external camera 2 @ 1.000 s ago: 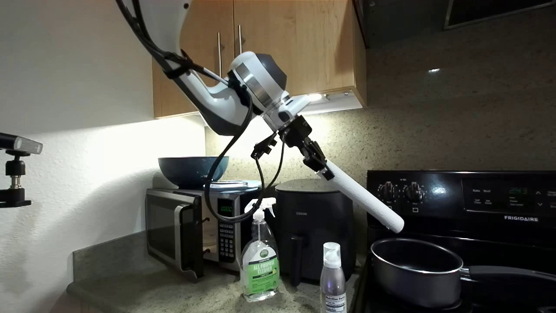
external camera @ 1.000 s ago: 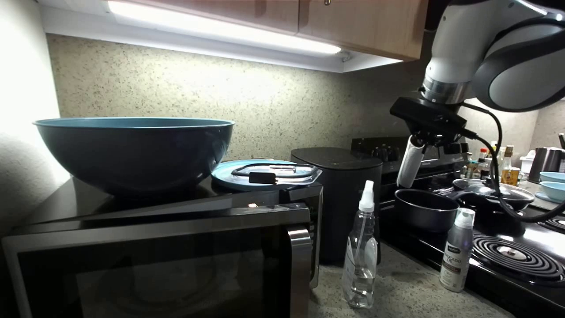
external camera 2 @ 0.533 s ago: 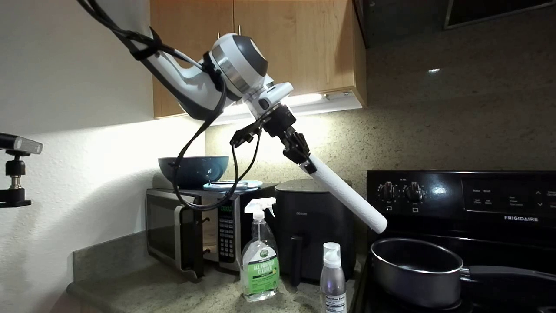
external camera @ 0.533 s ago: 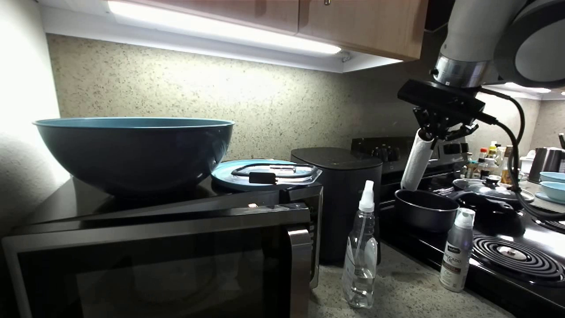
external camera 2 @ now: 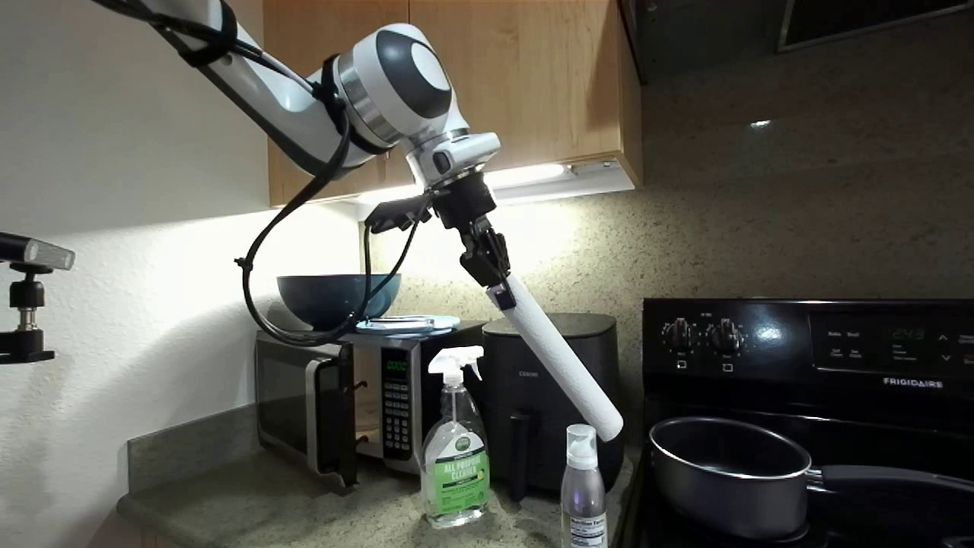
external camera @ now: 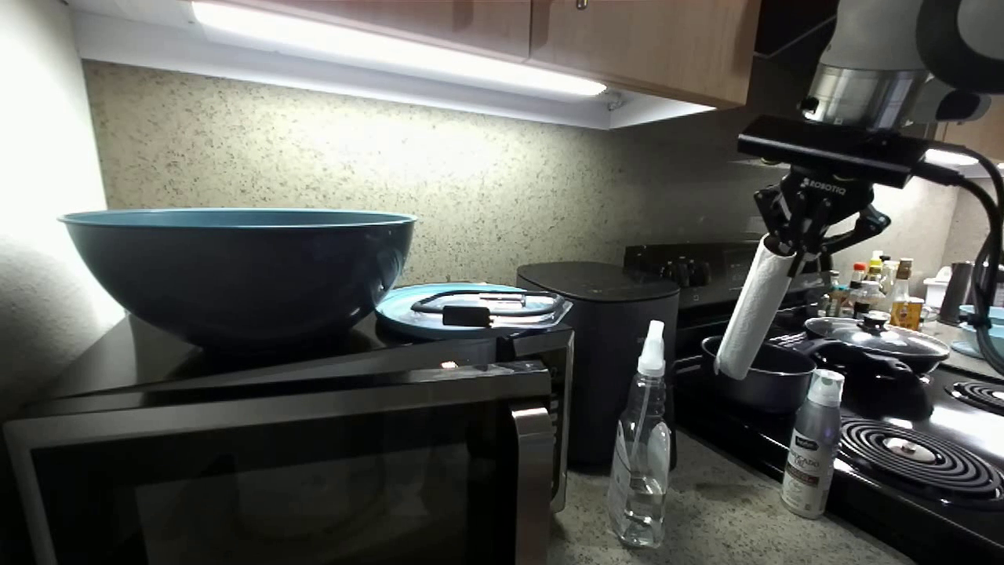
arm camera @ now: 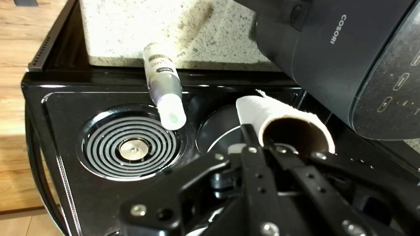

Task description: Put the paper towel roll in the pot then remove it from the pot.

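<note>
Claw (arm camera: 259, 135) pinches the wall at the upper end of the paper towel roll (external camera 2: 563, 358). Roll hangs tilted outside the pot (external camera 2: 730, 495), its lower end near the rim but apart from it. Pot rests level on the stove (arm camera: 92, 196); silver bottle (external camera 2: 584, 495) stands on the counter (external camera 2: 342, 510), just beside the stove.

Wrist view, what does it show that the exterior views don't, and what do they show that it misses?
Only the wrist view: the oven handle and button outlines on the COSORI appliance. Only the exterior views: the large blue bowl, microwave and clear spray bottle. Shared: the gripper, shut on the paper towel roll, plus the silver bottle and that appliance.
</note>
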Action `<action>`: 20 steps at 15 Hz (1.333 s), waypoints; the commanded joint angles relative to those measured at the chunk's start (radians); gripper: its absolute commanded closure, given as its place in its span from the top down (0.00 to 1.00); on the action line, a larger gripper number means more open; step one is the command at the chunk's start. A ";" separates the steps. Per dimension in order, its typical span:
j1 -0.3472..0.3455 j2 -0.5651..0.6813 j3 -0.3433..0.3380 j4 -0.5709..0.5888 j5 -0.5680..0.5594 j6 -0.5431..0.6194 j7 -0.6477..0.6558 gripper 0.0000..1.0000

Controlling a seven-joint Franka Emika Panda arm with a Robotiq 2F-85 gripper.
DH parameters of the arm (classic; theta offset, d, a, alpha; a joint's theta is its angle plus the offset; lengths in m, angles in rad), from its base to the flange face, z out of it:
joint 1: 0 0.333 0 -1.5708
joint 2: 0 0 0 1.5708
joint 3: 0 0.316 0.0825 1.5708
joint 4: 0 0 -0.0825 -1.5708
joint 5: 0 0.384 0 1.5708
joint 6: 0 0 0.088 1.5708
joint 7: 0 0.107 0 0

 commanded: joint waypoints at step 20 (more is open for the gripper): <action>-0.035 0.104 -0.031 0.103 0.366 -0.341 -0.397 0.00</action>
